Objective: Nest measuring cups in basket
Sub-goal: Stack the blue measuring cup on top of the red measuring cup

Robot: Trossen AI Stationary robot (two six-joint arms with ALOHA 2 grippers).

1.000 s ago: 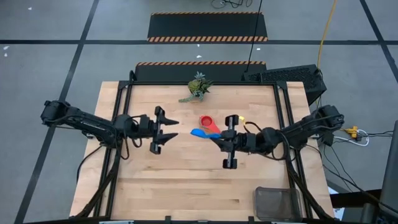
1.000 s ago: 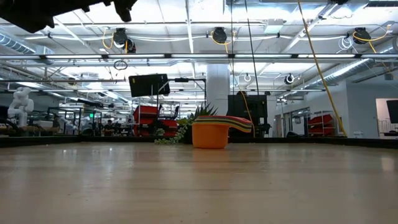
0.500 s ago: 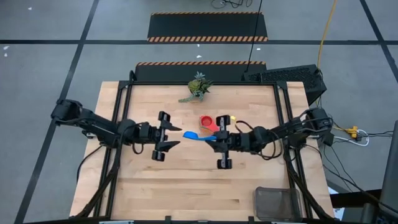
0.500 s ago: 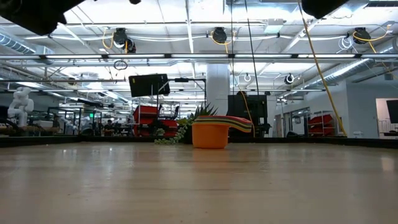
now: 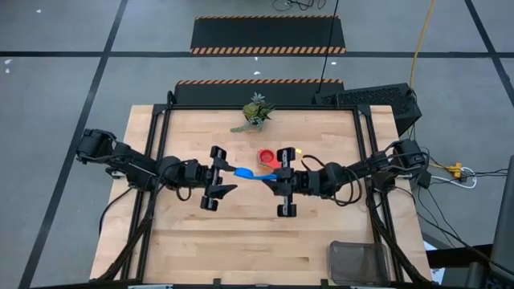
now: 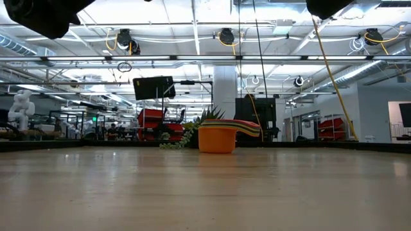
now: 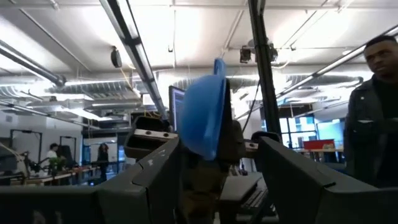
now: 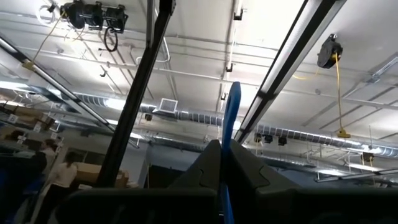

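Note:
A blue measuring cup hangs above the table's middle, with my right gripper shut on it. Its free end reaches between the fingers of my open left gripper. In the left wrist view the cup's rounded blue bowl stands in the gap with room only on the right side. A stack of measuring cups, red on top and orange at the bottom, rests on the table just behind. The basket sits at the near right corner. My right gripper pinches the blue cup's thin flat end between its two fingers, seen edge-on in the right wrist view. The fingers come from the table's right and slant upward. The cup sticks out past the fingertips toward my left gripper, clear of the table.
A small green plant sprig lies near the table's far edge. The stacked cups' handles point to the right. Bare wood lies along the near side, left of the basket. A person stands in the room beyond the table.
Both grippers have closed in on each other above the table's middle, my left toward the right edge and my right toward the left edge with the blue cup. Both have tipped their fingers upward. The cup's free end now reaches in between my left gripper's fingers.

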